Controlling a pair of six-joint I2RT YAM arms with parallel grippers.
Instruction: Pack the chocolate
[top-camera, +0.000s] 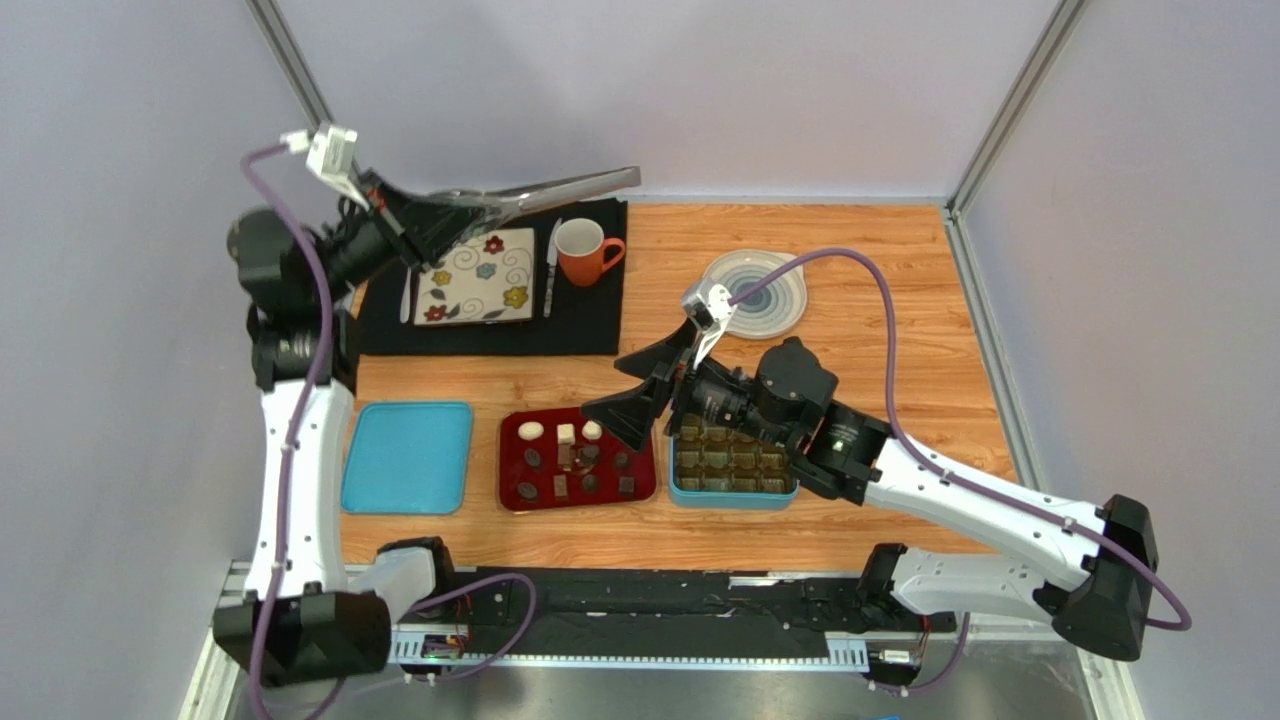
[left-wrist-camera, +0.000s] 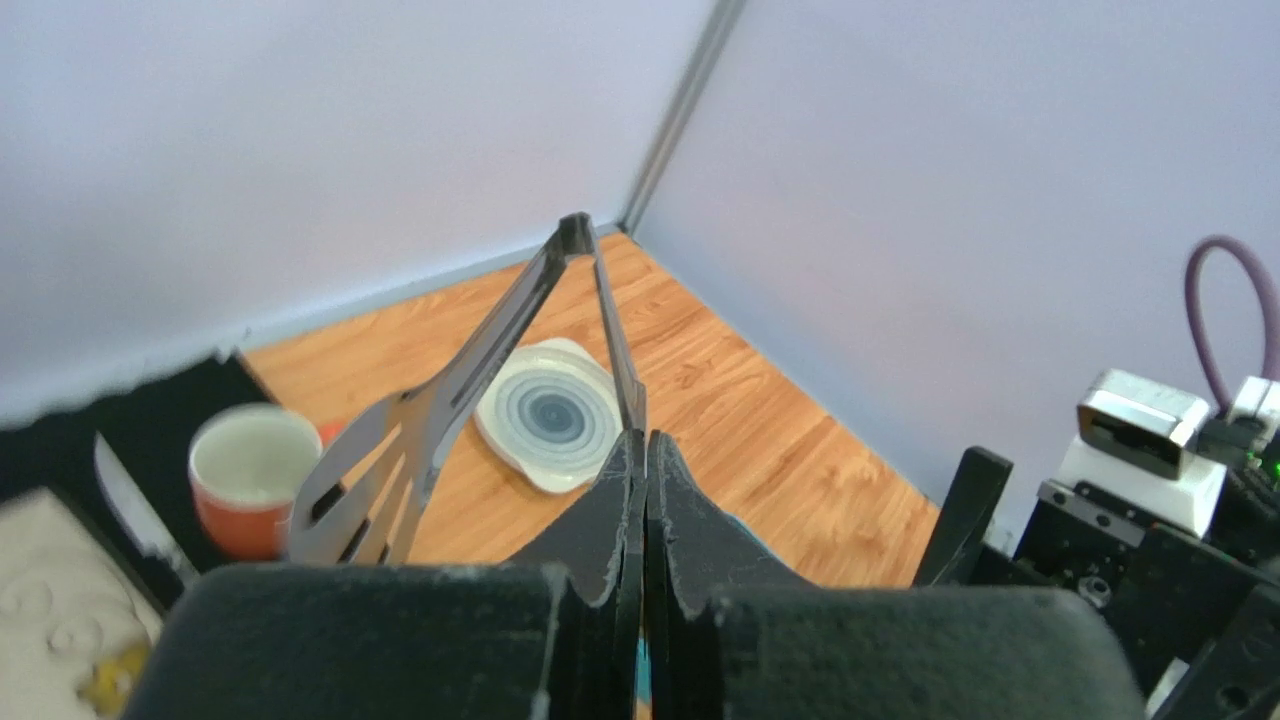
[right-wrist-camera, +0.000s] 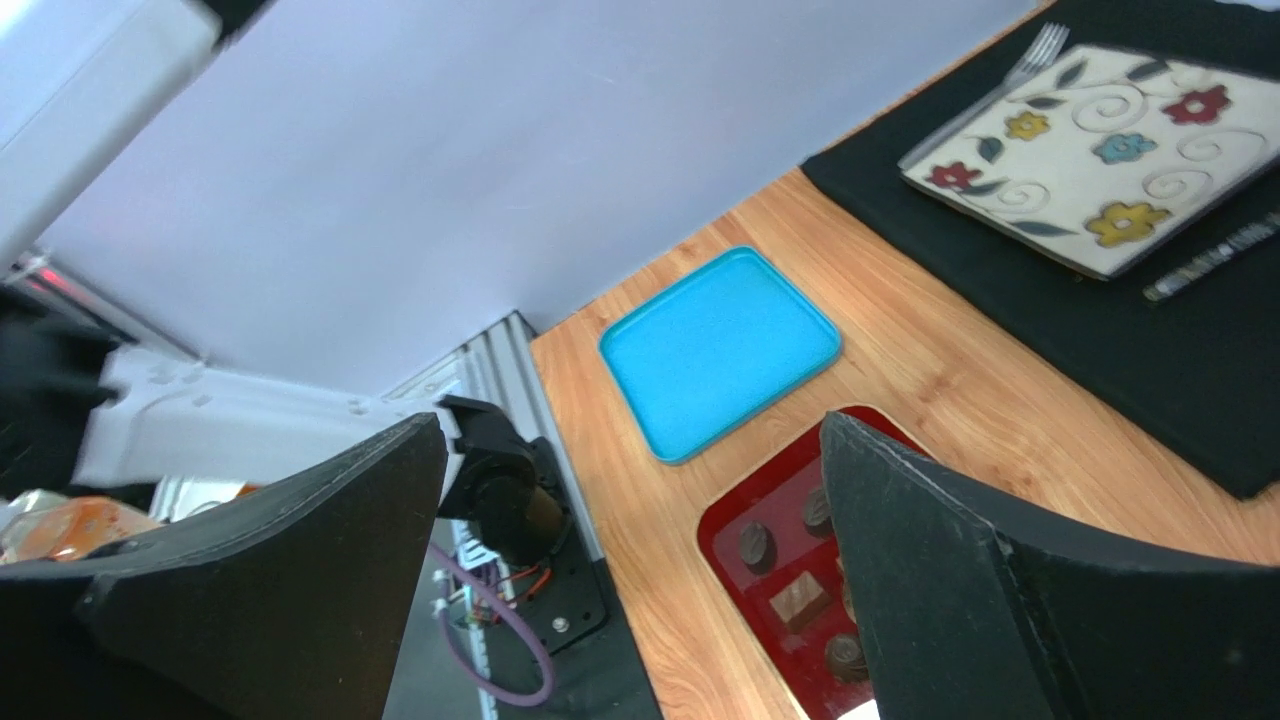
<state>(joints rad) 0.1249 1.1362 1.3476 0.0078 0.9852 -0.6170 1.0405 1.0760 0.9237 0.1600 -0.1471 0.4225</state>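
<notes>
My right gripper (top-camera: 639, 387) hangs spread wide over the right edge of the red tray (top-camera: 511, 492), near the table's front edge. The chocolate (top-camera: 564, 458) lies loose on that tray. My left gripper (left-wrist-camera: 646, 458), high at the far left corner, pinches the tongs (left-wrist-camera: 504, 323). The pieces are small and probably light, smooth and easily dented, so I'd pinch each gently across its sides.

Spread directly on the wood-grain counter (top-camera: 887, 345): black mat (top-camera: 594, 315) at the far left, round white dish with grey-blue rings (top-camera: 774, 308) far right of centre. Along the near edge, left to right: flat teal tray (top-camera: 407, 456), dark red tray (top-camera: 505, 465), teal box (top-camera: 733, 497) just beside it.
</notes>
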